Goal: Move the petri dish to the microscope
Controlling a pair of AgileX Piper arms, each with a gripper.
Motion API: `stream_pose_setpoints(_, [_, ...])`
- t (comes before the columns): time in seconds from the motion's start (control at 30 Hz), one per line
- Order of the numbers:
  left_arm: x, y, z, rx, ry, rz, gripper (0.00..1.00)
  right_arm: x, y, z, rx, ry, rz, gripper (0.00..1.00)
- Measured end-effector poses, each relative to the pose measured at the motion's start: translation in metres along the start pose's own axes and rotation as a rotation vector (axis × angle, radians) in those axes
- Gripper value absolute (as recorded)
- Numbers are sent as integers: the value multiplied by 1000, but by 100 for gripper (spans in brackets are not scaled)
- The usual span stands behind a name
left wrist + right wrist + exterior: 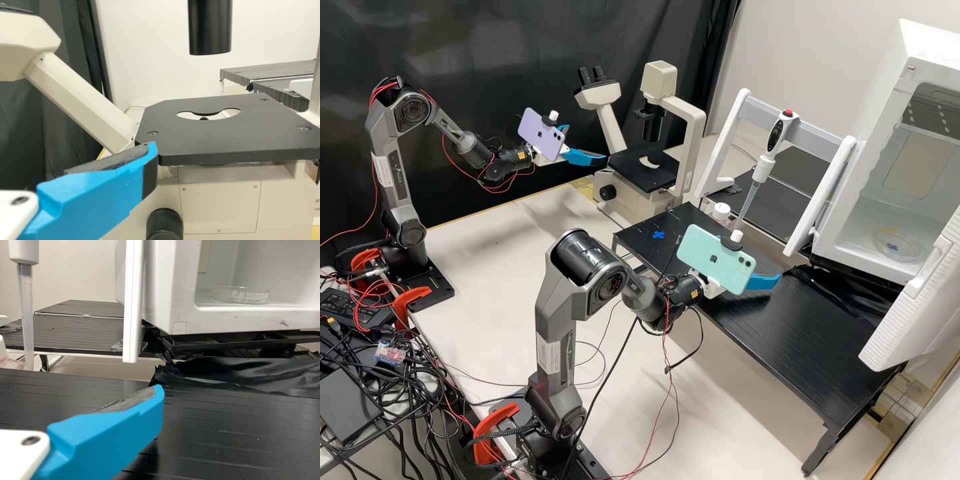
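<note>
The clear petri dish [899,247] lies inside the open white chamber; in the right wrist view the dish [249,295] rests on the chamber floor. The microscope [659,81] stands at the back, its black stage [220,137] bearing no dish. My left gripper [587,143] is open and empty, just left of the stage; a finger of this gripper [150,152] shows before the stage's corner. Over the black platform, outside the chamber, my right gripper [763,281] is open with nothing on its bare pad; its finger [157,397] points toward the chamber. A phone partly hides its other finger.
The black platform [800,333] runs before the chamber [185,315], whose doors [830,193] stand open. A pipette [763,167] hangs on a stand between microscope and chamber, near a white-capped bottle [721,212]. Crumpled black sheeting [225,371] lies below the chamber.
</note>
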Motion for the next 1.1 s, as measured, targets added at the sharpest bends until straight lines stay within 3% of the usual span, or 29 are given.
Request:
stream_pose_setpoints(0.47, [0, 0, 0, 0, 0, 0, 100, -7, 8, 12, -1, -21, 10, 100])
stream_pose_setpoints(0.63, [0, 0, 0, 0, 0, 0, 100, -19, 34, 28, 33, -26, 79, 100])
stream_pose_setpoints(0.87, [0, 0, 0, 0, 0, 0, 100, -30, 83, 52, 109, -32, 253, 100])
stream_pose_setpoints(1.1, [0, 0, 0, 0, 0, 0, 100, 4, 122, 57, 82, -19, 333, 100])
